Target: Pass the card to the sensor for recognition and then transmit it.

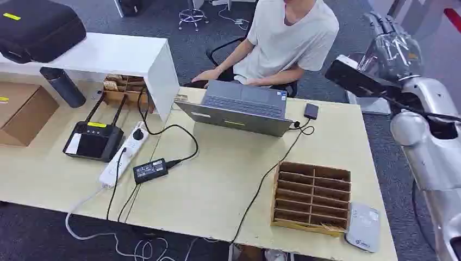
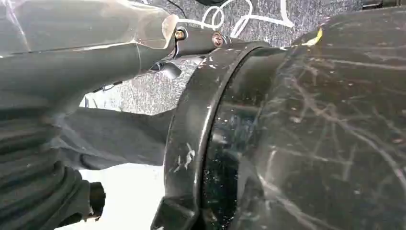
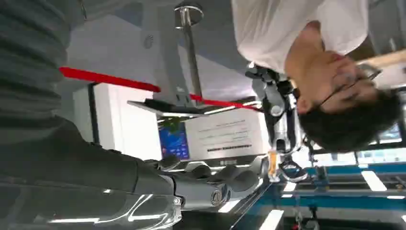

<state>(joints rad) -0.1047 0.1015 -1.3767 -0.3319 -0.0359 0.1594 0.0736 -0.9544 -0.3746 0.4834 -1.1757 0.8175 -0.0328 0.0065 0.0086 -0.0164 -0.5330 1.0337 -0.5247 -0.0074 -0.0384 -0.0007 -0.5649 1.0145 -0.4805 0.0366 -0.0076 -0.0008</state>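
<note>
Right hand (image 1: 388, 41) raised beside counter (image 1: 217, 185), fingers (image 3: 230, 177) extended, no card seen in them; left hand (image 2: 72, 62) fingers: cannot tell. Advise: locate card, then approach white sensor (image 1: 364, 227) flat and slowly.

A person (image 1: 288, 41) sits behind an open laptop (image 1: 239, 111) on the worktop (image 1: 217, 185), with a router (image 1: 93, 140), power strip (image 1: 124, 155) and cardboard box (image 1: 22, 111) alongside.

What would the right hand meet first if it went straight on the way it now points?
Nothing close: the right hand points into open room beside the person; a metal rig stands farther off, depth unclear.
</note>
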